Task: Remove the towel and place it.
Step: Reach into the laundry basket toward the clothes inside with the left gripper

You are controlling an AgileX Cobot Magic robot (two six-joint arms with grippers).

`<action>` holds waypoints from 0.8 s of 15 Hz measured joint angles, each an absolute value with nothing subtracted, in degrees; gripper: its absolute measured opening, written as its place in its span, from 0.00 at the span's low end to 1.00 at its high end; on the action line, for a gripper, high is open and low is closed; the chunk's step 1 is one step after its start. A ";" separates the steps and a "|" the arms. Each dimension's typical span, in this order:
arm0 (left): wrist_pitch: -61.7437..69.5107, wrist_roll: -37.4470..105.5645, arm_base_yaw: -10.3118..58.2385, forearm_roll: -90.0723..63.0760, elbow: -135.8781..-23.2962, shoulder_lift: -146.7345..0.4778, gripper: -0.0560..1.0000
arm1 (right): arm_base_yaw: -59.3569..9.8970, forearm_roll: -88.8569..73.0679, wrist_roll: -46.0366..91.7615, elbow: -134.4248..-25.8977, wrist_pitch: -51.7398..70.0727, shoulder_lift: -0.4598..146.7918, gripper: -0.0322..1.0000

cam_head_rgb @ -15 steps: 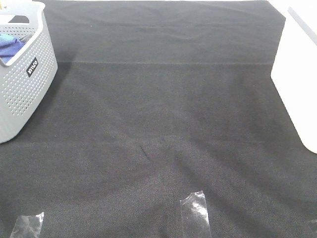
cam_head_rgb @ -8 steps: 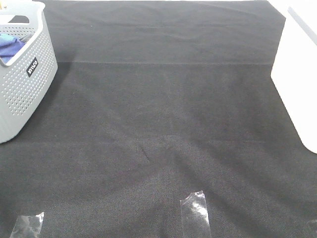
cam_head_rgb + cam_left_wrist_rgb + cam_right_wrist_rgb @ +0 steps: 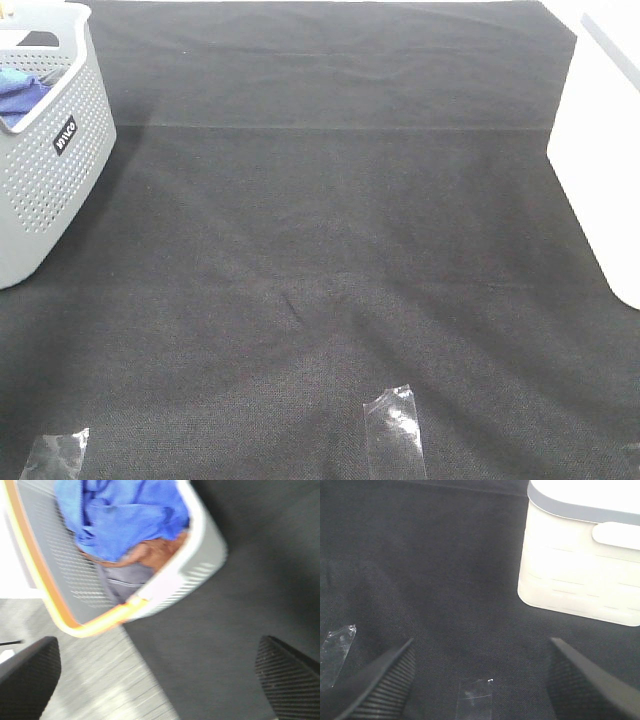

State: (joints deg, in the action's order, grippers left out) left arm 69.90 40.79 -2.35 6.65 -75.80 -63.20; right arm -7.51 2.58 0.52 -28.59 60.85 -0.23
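Left wrist view has the left gripper [image 3: 155,652] with its jaws wide apart and nothing between them, hovering above the near edge of the grey perforated basket [image 3: 206,555]; the picture is blurred, so we cannot judge the height. Inside the basket the blue towel [image 3: 120,520] lies bunched on top, with a brown cloth [image 3: 162,552] and a grey garment [image 3: 125,577] just beneath it. From the high camera the basket [image 3: 50,170] stands at the far left of the black table cover [image 3: 330,250], with only a corner of the towel [image 3: 20,95] showing, and neither arm is in view. The right gripper [image 3: 480,650] is also spread and empty, over bare cover near a strip of tape [image 3: 475,697], with the white bin [image 3: 580,565] at the far right. We judge the grasp not yet begun. A deep pinch could take the brown cloth along with the towel, and a bunched fold catching the rim could drag or tip the light basket.
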 joint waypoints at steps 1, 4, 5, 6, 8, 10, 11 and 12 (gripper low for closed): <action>69.84 42.86 -2.35 9.28 -80.73 -68.98 0.99 | -7.51 2.58 0.52 -28.59 60.85 -0.23 0.70; 69.79 48.01 -2.35 15.87 -94.71 -84.91 0.99 | -7.51 2.58 0.52 -28.59 60.85 -0.23 0.70; 69.79 49.39 -2.35 16.50 -99.01 -89.61 0.99 | -7.51 2.58 0.52 -28.59 60.85 -0.23 0.70; 69.79 50.88 -2.35 16.62 -103.30 -94.88 0.99 | -7.51 2.58 0.52 -28.59 60.85 -0.23 0.70; 69.73 53.57 -2.35 16.62 -110.07 -104.91 0.99 | -7.51 2.58 0.52 -28.59 60.85 -0.23 0.70; 69.50 55.69 -2.35 16.62 -115.11 -114.08 0.99 | -7.51 2.58 0.52 -28.59 60.85 -0.23 0.70; 68.98 56.89 -2.35 16.62 -117.06 -117.91 0.99 | -7.51 2.58 0.52 -28.59 60.85 -0.23 0.70; 68.24 58.04 -2.35 16.62 -118.77 -121.64 0.99 | -7.51 2.58 0.52 -28.59 60.85 -0.23 0.70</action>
